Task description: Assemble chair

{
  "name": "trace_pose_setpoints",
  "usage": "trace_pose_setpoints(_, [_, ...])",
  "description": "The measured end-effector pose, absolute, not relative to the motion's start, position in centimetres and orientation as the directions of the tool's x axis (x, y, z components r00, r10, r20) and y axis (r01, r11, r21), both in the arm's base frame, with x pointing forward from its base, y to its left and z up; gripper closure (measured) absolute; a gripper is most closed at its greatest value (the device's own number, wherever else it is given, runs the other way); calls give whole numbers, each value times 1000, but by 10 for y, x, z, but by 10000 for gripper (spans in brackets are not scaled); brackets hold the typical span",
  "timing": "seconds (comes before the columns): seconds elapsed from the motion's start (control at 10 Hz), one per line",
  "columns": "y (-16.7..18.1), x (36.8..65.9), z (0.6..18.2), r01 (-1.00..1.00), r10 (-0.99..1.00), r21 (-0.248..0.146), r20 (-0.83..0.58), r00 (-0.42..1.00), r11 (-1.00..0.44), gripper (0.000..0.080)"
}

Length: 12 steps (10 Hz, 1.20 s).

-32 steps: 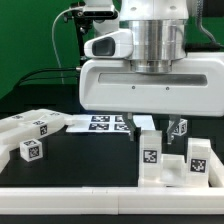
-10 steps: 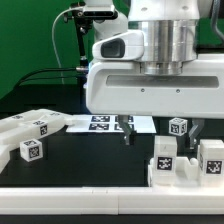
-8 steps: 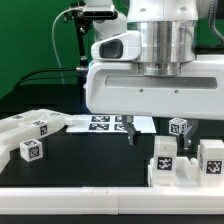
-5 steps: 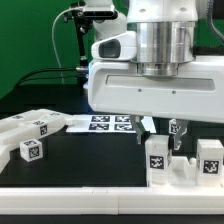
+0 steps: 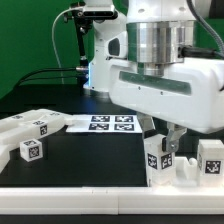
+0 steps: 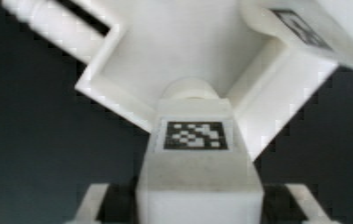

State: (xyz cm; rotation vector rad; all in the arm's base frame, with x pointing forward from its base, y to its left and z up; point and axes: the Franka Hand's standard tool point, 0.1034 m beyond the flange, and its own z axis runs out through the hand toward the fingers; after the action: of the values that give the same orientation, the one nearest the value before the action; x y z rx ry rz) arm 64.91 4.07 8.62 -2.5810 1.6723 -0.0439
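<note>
Jaws sit partly closed on the chair's upright bar (image 6: 194, 100). In the wrist view a finger (image 6: 104, 204) presses against each side of it, close to its square tag (image 6: 194, 135). In the exterior view the gripper (image 5: 162, 142) hangs low over the chair (image 5: 166, 176). The chair stands on the black table (image 5: 90, 160) near the front edge, toward that view's right. A second tagged block (image 5: 210, 160) of the chair rises near the held bar, further to the right. Loose pieces (image 5: 30, 127) lie close together at the exterior view's left, with a tagged cube (image 5: 31, 151) in front of them. The marker board (image 5: 110, 123) lies flat on the table further back.
</note>
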Motion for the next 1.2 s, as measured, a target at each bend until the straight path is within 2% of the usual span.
trace_pose_setpoints(0.1, [44, 650, 86, -981, -982, -76, -42, 183, -180, 514])
trace_pose_setpoints(0.2, [44, 651, 84, -996, -997, -78, -61, 45, -40, 514])
trace_pose_setpoints(0.4, [49, 651, 84, -992, -993, -70, -72, -96, 101, 514])
trace_pose_setpoints(0.5, [48, 651, 83, -991, -992, -68, -71, -108, 113, 514])
trace_pose_setpoints(0.6, [48, 650, 83, -998, -998, -70, -56, 9, -5, 416])
trace_pose_setpoints(0.7, [51, 648, 82, -983, -985, -68, -31, 172, -169, 225])
trace_pose_setpoints(0.8, [53, 650, 82, -928, -931, -82, -6, 364, -363, 174])
trace_pose_setpoints(0.9, [54, 652, 82, -870, -874, -96, 14, 485, -484, 174])
trace_pose_setpoints(1.0, [53, 652, 82, -859, -864, -94, 17, 504, -503, 155])
trace_pose_setpoints(1.2, [52, 652, 82, -773, -778, -90, 32, 628, -628, 151])
